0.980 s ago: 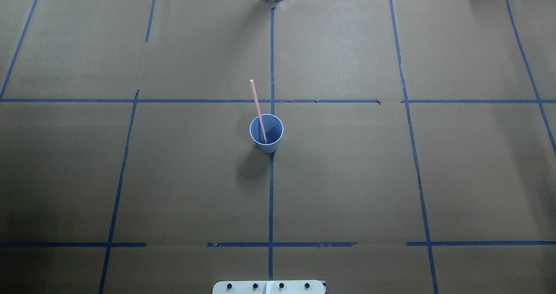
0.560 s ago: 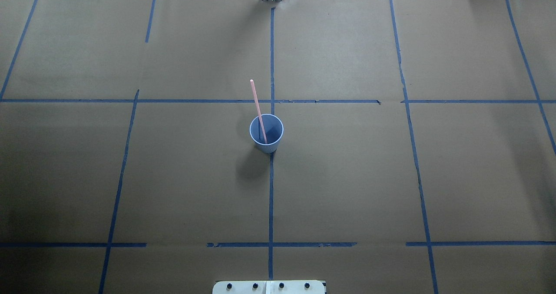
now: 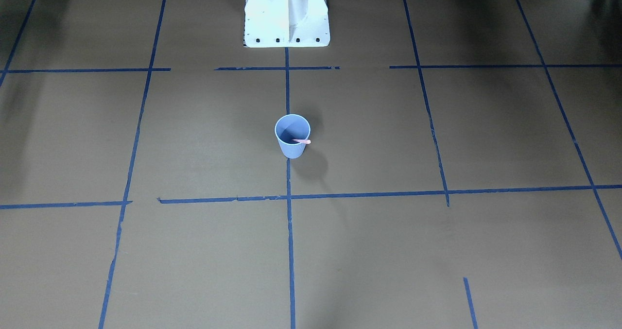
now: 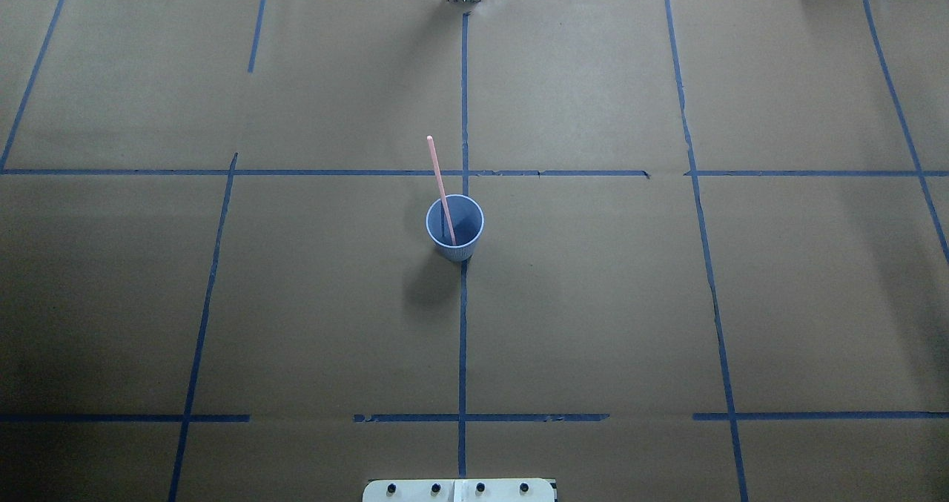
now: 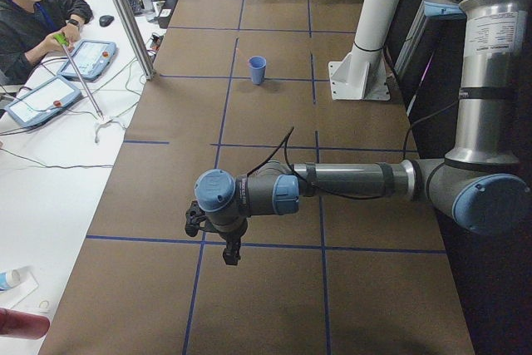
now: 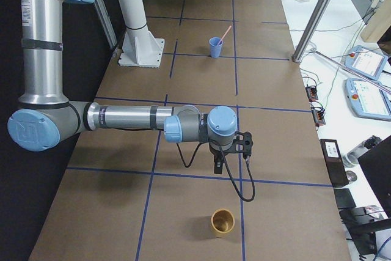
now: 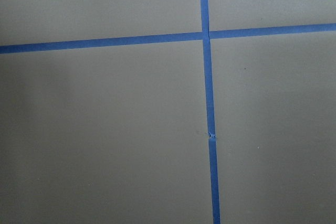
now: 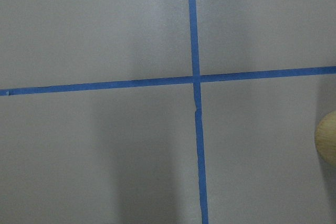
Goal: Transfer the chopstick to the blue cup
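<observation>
The pale blue ribbed cup (image 4: pixel 454 252) stands upright at the middle of the table, also in the front view (image 3: pixel 291 150) and both side views (image 5: pixel 258 70) (image 6: pixel 215 47). One thin pink chopstick (image 4: pixel 437 168) stands in it, leaning against the rim; only its tip (image 3: pixel 304 141) shows from the front. My left gripper (image 5: pixel 231 255) hangs over the table's left end, far from the cup, seen only in the left side view; it is open. My right gripper (image 6: pixel 218 166) hangs over the right end, likewise open.
A tan cup (image 6: pixel 222 222) stands near the right gripper, its edge in the right wrist view (image 8: pixel 328 142). The white robot pedestal (image 3: pixel 286 13) stands behind the blue cup. Blue tape lines cross the brown table cover. An operator (image 5: pixel 33 14) sits at the side table.
</observation>
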Controlling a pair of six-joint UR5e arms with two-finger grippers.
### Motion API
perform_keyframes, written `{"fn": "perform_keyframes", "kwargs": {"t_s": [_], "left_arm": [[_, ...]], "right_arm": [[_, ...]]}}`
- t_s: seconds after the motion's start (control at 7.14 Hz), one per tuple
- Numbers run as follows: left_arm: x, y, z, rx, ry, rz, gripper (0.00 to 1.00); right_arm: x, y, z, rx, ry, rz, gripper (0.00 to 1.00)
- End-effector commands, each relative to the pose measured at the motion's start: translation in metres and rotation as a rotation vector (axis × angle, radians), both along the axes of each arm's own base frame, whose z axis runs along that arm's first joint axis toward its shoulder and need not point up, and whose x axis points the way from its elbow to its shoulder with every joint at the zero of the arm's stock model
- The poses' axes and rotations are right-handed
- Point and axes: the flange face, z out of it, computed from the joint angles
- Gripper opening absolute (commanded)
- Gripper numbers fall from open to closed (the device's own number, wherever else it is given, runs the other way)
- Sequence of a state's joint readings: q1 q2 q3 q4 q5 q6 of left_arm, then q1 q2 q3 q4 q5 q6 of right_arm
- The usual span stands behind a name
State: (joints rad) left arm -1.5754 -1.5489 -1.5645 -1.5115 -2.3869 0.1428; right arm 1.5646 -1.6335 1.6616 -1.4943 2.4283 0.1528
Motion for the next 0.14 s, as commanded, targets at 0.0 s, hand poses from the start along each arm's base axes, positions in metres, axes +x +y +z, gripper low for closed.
{"fn": "perform_keyframes", "kwargs": {"t_s": [0.0], "left_arm": [[0.0000,-0.0011,-0.0011,0.003,0.000,0.000,1.00]], "right_arm": [[0.0000,-0.0007,-0.0013,0.002,0.000,0.000,1.00]]}}
